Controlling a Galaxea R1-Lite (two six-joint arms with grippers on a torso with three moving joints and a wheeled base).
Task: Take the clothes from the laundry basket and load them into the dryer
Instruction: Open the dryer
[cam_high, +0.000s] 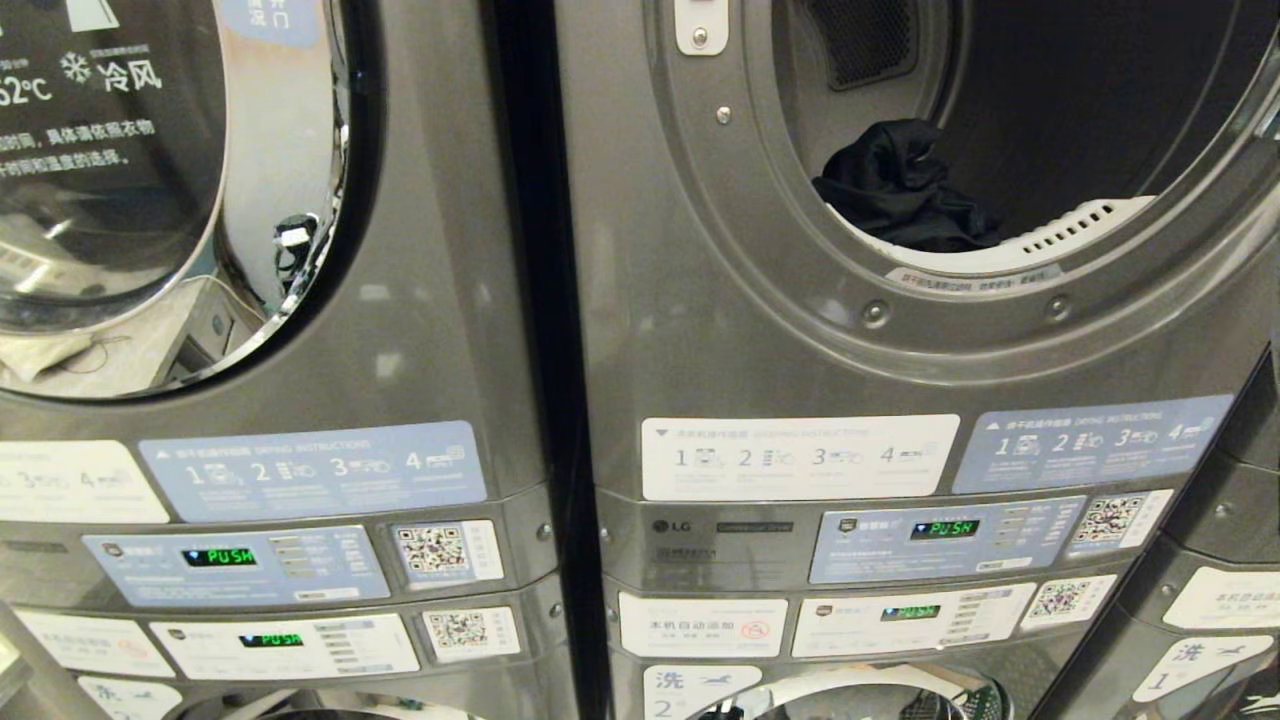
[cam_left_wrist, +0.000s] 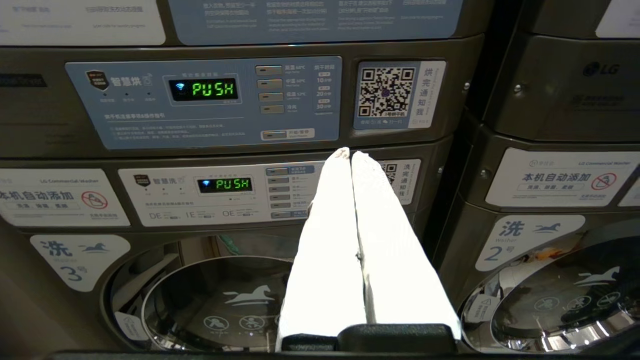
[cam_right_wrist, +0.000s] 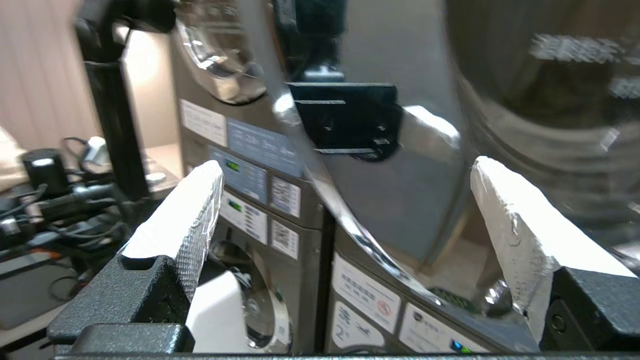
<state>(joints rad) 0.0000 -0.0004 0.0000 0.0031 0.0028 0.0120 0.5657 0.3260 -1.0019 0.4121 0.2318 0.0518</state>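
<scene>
The dryer (cam_high: 760, 300) on the right has its door open. A black garment (cam_high: 905, 190) lies at the front lip of its dark drum, on the white lint grille (cam_high: 1080, 225). The laundry basket is out of view. Neither arm shows in the head view. My right gripper (cam_right_wrist: 345, 170) is open, with nothing between its white fingers (cam_right_wrist: 195, 210). It hangs close to a chrome-rimmed round door (cam_right_wrist: 325, 200) of the machines. My left gripper (cam_left_wrist: 350, 152) is shut and empty, parked pointing at the control panels (cam_left_wrist: 205, 100) of the left stack.
A second stack with a closed glass door (cam_high: 150, 200) stands to the left. Washers with round doors (cam_left_wrist: 220, 305) sit below both dryers. A black pole (cam_right_wrist: 115, 140) and a desk with cables (cam_right_wrist: 45, 210) stand off to one side of the machines.
</scene>
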